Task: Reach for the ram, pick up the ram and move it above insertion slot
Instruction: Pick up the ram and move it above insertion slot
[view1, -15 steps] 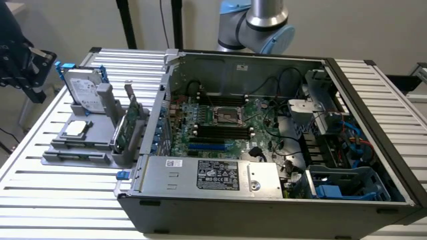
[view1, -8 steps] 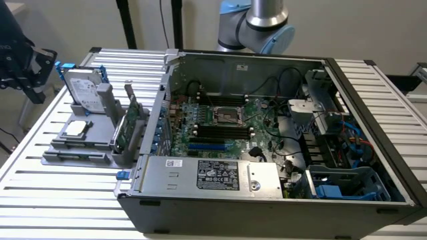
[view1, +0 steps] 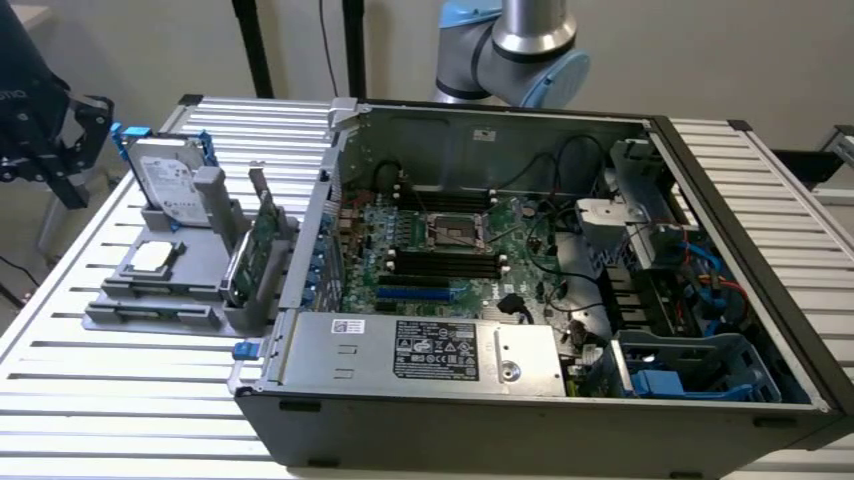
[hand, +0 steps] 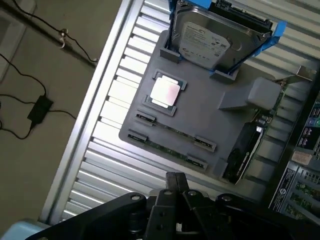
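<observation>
Reaching looked barely begun: the gripper (hand: 176, 178), fingers seemingly pressed together and holding nothing, hung over the slatted table (hand: 107, 165), apart from the gray tray (hand: 210, 117). There the ram (hand: 167, 148) stood on edge near the processor chip (hand: 165, 91). Neither lifting nor carrying was done yet.

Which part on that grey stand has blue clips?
The silver hard drive, standing upright with blue rails at its sides; the square chip and green card have none.

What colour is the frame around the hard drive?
Blue; the frame shows best in the wrist view.
</observation>
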